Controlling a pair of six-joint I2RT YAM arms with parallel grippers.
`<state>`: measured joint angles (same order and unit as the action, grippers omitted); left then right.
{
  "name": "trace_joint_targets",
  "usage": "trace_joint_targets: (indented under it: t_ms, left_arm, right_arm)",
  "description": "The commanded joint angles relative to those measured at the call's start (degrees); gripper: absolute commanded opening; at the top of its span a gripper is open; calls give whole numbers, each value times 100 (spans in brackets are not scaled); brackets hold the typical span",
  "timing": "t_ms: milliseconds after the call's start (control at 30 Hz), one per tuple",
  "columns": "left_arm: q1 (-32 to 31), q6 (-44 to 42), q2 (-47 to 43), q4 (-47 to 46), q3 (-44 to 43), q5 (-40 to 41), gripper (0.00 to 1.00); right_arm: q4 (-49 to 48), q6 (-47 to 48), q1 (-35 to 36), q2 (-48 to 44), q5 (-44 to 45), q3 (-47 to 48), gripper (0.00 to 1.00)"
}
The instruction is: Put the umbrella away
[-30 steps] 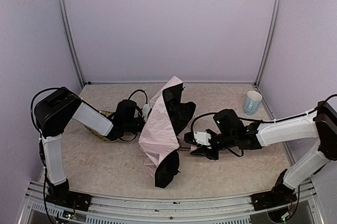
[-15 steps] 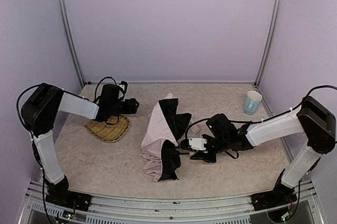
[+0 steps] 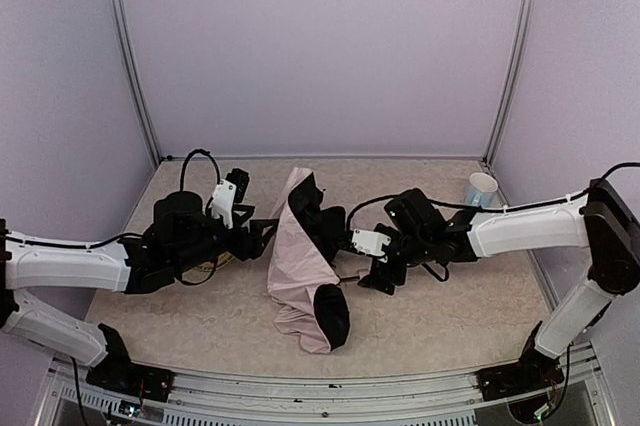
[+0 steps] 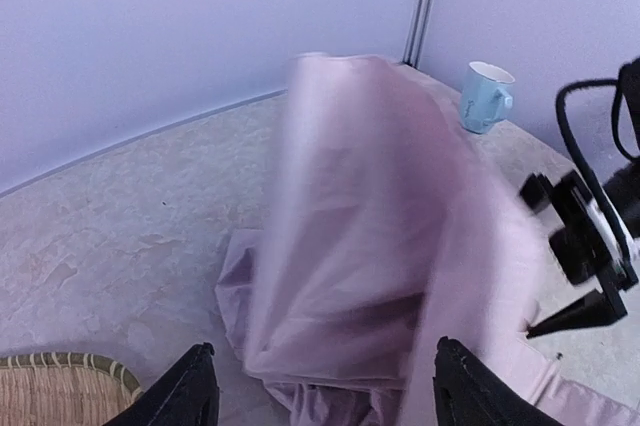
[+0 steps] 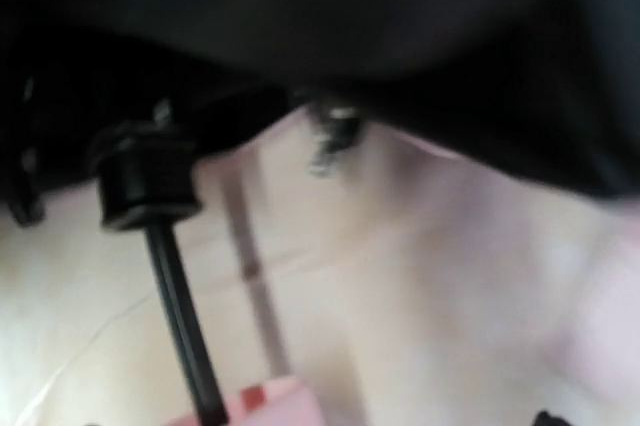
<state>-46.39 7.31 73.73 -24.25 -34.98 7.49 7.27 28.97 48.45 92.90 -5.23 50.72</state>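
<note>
— Pink cloth with black folds, that is the umbrella (image 3: 300, 246), in the middle of the table (image 3: 200, 331); how do the arms sit around it?
— Both stretch inward, the left gripper raised, the right one low; the left arm (image 3: 90, 264) reaches in from the left, the left gripper (image 3: 262, 234) just beside the pink cloth; the right arm (image 3: 520, 231) comes from the right, the right gripper (image 3: 362, 268) close against the black folds.
— And the jaws?
— The left one's fingers (image 4: 195, 394) stand wide apart, the fabric ahead between them, clamping nothing; the right one's jaws look spread too, gripping nothing; its own camera is blurred, showing a thin black shaft (image 5: 175, 296).
— Which way does the umbrella run?
— Half collapsed, its long axis runs from the table's far side toward the near edge, the far end raised; which end is the handle cannot be told.
</note>
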Motion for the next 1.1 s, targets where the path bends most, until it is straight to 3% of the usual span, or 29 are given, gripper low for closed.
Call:
trace_joint_targets:
  t_ms: [0,100,200,300,433,567,667,800,967,1067]
  left_arm:
    - [-568,-80,-909,131,481,821,70]
    - [-998,9,-1357,123,766,1258,67]
    - [-1390,167,-1500,231,955,1614,62]
    - [-1787,297,-1380,516,968,1855,56]
    - [-2634,-85,-1103,614,942,2029,52]
    - [-3194,-423,-809,604,903,1792,50]
    - [-3348,-542,-604,495,930,1423,49]
    - [-3359,-622,-294,171,1088,1338,48]
    - [-3364,-715,137,160,971,1439,49]
    - [-3359,-763,271,114,950,1463,49]
  right_arm:
    - [711,-1145,-13,-888,242,405,92]
    - [1192,-2357,28,-1401,422,468,88]
    - [1845,-4149,170,-1737,845,473,77]
    - [2352,-5869,816,-2012,1183,269,72]
    - [2026,-7277,1963,-2186,1391,-214,72]
    - [1854,-7805,2886,-1754,1496,-188,73]
    - [1840,-8081,3197,-1155,1381,15,74]
    - [1600,-8243,3285,-513,1258,58,75]
    - [1580,-7849,3262,-31,1827,511,77]
    - [1397,-7684,3174,98,1927,601,70]
